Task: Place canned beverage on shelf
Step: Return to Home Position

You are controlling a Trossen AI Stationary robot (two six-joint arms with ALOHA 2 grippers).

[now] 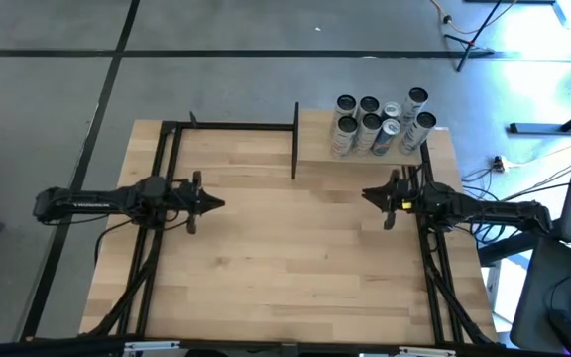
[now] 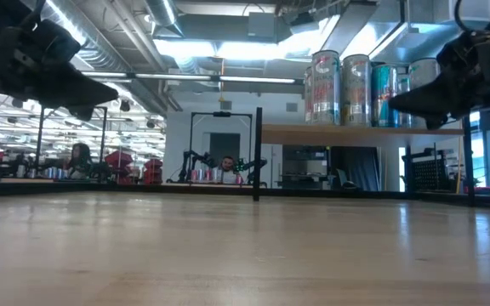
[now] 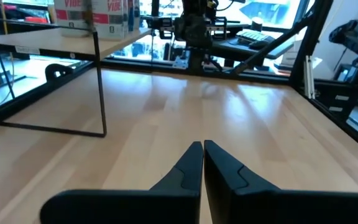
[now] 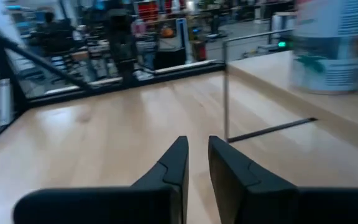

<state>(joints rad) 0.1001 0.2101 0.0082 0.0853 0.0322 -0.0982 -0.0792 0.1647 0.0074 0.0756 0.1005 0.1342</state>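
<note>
Light-wood shelf (image 1: 315,144) holds cluster of upright cans (image 1: 377,124); pincers empty.

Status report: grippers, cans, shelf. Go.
Left gripper shut, empty, above the table. Right gripper slightly open, empty, opposite. Cans clustered upright on shelf. Nothing in the way.

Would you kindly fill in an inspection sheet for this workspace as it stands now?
Surface: wooden table, bare between the arms.
Job's things: eight or so cans standing clustered on the shelf at the far right corner.
Clutter: nothing seen.
Grippers: left gripper shut and empty, over the table's left side; right gripper slightly open and empty, over the right side.
Cables: several on the floor right of the table.
Surroundings: grey floor; stand legs at far right.
</note>
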